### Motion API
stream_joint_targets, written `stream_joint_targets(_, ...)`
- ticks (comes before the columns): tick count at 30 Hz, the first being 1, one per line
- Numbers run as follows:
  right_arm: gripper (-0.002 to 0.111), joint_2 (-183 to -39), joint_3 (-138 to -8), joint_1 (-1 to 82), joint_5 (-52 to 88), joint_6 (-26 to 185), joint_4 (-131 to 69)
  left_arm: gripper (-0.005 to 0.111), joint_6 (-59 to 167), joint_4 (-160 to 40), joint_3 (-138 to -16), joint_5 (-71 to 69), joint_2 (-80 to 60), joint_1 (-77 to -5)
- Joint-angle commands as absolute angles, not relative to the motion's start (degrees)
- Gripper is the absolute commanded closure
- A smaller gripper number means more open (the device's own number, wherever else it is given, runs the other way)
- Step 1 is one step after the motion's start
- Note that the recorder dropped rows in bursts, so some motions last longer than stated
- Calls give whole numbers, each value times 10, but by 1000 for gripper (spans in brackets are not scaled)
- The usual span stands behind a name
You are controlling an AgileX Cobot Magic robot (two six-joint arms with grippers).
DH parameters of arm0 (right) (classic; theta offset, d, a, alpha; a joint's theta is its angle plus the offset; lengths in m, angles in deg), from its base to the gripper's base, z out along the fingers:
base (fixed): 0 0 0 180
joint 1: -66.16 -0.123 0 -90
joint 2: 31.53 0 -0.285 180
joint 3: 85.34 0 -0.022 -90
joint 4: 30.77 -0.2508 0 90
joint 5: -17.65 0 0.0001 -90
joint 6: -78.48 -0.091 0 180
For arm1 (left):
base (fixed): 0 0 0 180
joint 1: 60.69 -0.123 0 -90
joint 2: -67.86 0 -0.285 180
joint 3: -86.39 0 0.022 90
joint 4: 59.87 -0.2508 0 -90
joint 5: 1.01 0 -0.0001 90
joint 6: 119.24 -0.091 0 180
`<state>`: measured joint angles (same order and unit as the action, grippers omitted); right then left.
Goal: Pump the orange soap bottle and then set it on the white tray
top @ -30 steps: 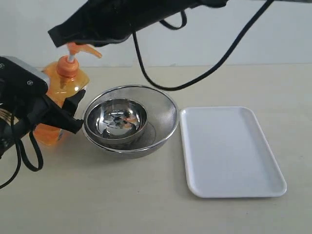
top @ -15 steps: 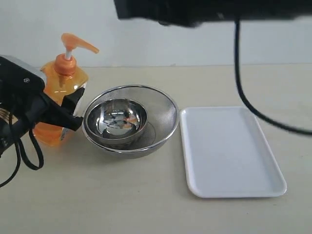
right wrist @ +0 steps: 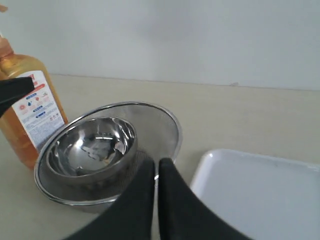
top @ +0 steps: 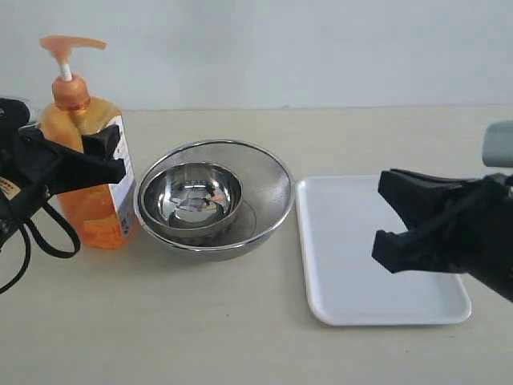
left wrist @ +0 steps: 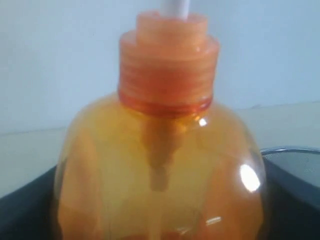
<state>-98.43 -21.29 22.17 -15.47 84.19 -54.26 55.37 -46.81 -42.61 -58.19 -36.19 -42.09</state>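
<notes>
Orange soap bottle (top: 80,168) is upright at the left end of the table, not on the tray. It's clear plastic with a rounded shoulder, full of orange liquid. It has a ribbed orange collar (left wrist: 167,60), a white stem, and an orange pump head (top: 70,44) with a flat spout. The white-and-red label (top: 122,188) faces the bowls. You can't tell whether the base bears on the table or sits just off it.

Your left gripper (top: 96,156) has its black jaws clamped across the bottle's belly. In the left wrist view a dark jaw sits at each flank and the bottle fills the gap between them.

Just beside the bottle you have a round steel mesh bowl (top: 268,188), fine weave with a rolled wire rim. A smaller polished steel bowl (top: 192,196) with a mirror finish is nested inside it.

The white tray (top: 345,281) lies past the bowls, well apart from the bottle. It's flat matte plastic, rectangular, with rounded corners and a low raised lip.

Your right gripper (right wrist: 156,165) hangs over the tray's right part. Its two smooth black fingers are pressed together, with only a hairline slit between them and nothing held.

The table (top: 200,337) is plain matte beige. A black cable (top: 52,241) loops below your left arm.
</notes>
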Motion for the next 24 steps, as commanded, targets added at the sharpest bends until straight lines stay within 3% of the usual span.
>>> stream_joint_targets(1,108,-980,-175,222,-196,828,-545,102,585,-457,-421,-585,-357,-417)
stream_joint_targets(11,108,-980,-174,222,-195,829,-541,102,572,-455,-414,-581,-357,-417)
stream_joint_targets(14,108,-980,-174,222,-195,829,-539,82,572,-459,-414,-575,-357,-417)
stream_joint_targets(19,108,-980,-174,222,-195,829,-539,33,572,-459,-414,-560,-358,-417)
stream_joint_targets(21,108,-980,-174,222,-195,830,-539,24,572,-457,-414,-557,-358,-417)
stream_joint_targets(24,108,-980,-174,222,-195,830,-539,22,572,-457,-414,-551,-358,-417)
